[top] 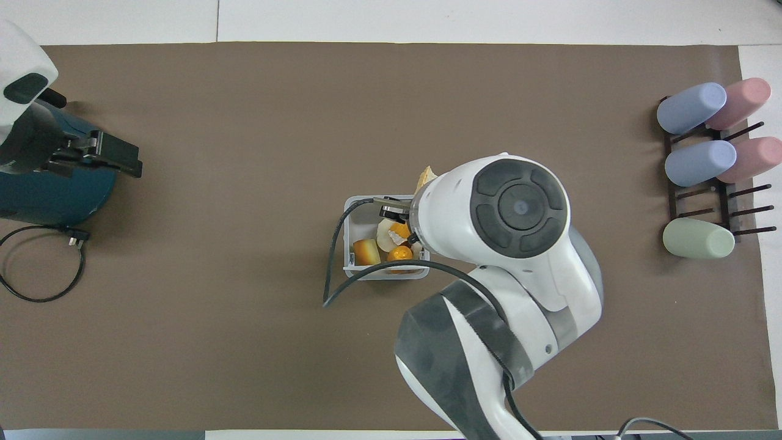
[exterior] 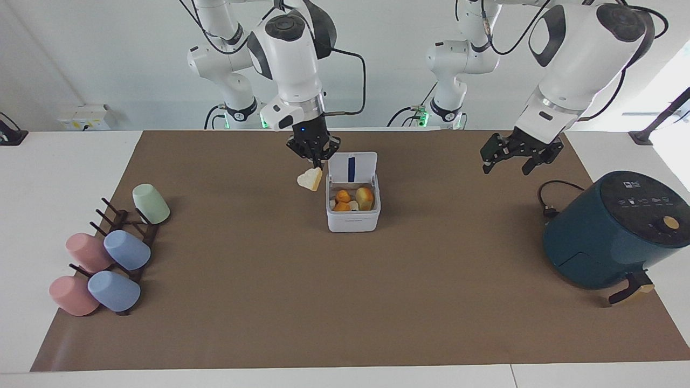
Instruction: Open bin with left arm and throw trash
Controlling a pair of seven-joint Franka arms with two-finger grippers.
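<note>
The right hand (exterior: 315,160) points straight down beside the bin (exterior: 353,215), fingers clamped on a bread piece (exterior: 310,179) hanging level with the raised lid. The bin sits mid-desk, lid up. The left hand (exterior: 520,156), fingers apart, hangs straight down near the air fryer (exterior: 614,231).

Robotics lab, 2 arms (exterior: 291,48), papered table (exterior: 377,302)

White bin (exterior: 353,215) open, bread wedge (exterior: 310,179) beside
</note>
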